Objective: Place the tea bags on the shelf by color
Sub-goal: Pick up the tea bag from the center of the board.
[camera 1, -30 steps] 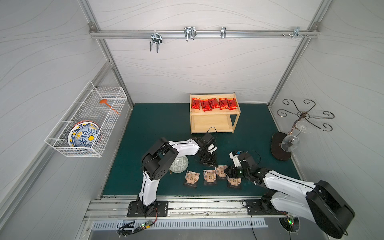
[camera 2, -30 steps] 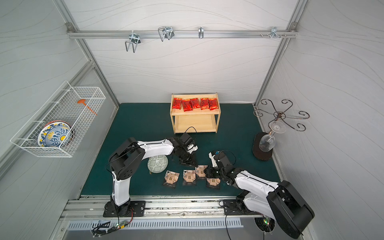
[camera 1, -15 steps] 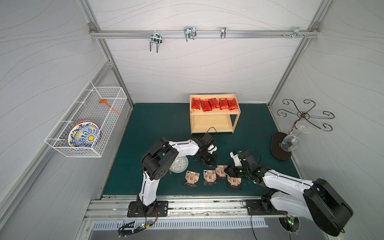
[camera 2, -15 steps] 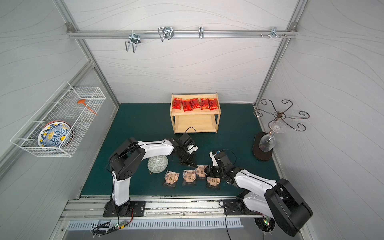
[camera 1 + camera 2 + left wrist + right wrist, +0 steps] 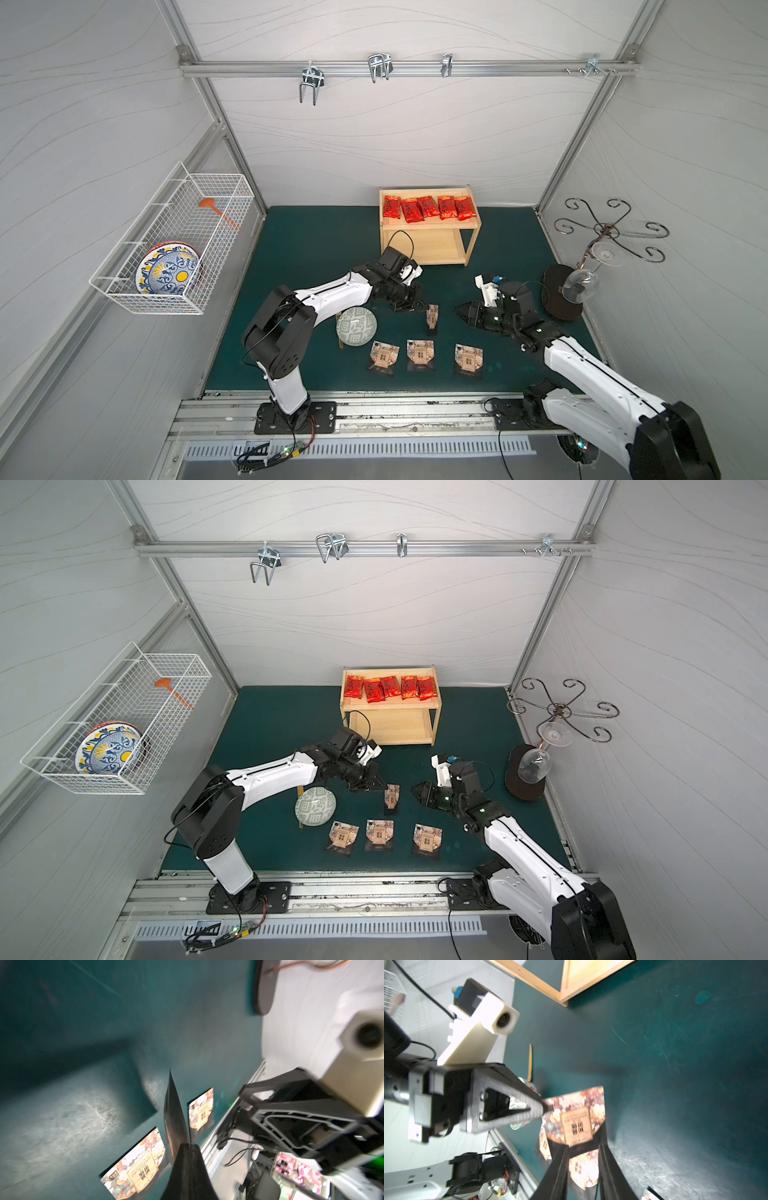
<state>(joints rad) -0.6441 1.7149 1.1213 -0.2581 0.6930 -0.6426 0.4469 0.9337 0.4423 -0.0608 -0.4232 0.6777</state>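
Observation:
My left gripper [image 5: 417,306] is shut on the top edge of a black-edged tea bag [image 5: 432,318], which stands upright over the mat. In the left wrist view this tea bag [image 5: 174,1118] shows edge-on, pinched at the gripper [image 5: 189,1147]. My right gripper [image 5: 583,1147] is open, its tips clear of that bag, a little to its right. Three more such tea bags [image 5: 420,353] lie flat in a row near the front. Several red tea bags [image 5: 428,208] lie on the top board of the shelf [image 5: 430,229]; its lower board is bare.
A green-patterned bowl [image 5: 356,325] sits just left of the row of bags, under my left forearm. A dark-based metal stand with a glass [image 5: 561,293] is at the right edge. A white wire basket [image 5: 174,245] hangs on the left wall.
My left gripper closed on the tea bag and holds it upright. The right gripper's jaws spread apart and drew back to the right.

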